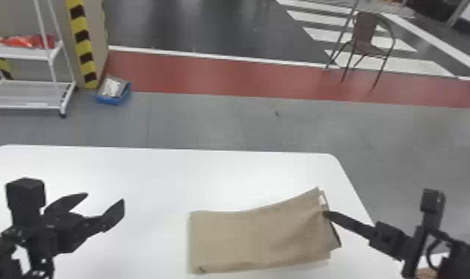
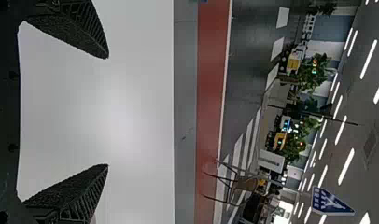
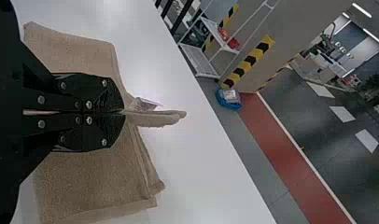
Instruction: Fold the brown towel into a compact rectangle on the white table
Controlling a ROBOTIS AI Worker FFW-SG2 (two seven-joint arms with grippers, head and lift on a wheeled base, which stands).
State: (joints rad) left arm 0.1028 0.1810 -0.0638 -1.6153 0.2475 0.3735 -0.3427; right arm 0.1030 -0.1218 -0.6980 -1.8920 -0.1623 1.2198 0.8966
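Towel (image 3: 156,118) between jaws, right wrist view.

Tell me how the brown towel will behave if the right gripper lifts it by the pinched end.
The brown towel will probably be floppy: its cloth bunches and creases where the right gripper pinches it. The layers at that end sit out of line, so any not caught may sag or unfold. Its textured surface suggests it won't be very slippery.

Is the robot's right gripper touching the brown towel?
Touching. The right wrist view shows the right gripper closed on the brown towel, with a pinched bit of cloth poking out past its fingertips.
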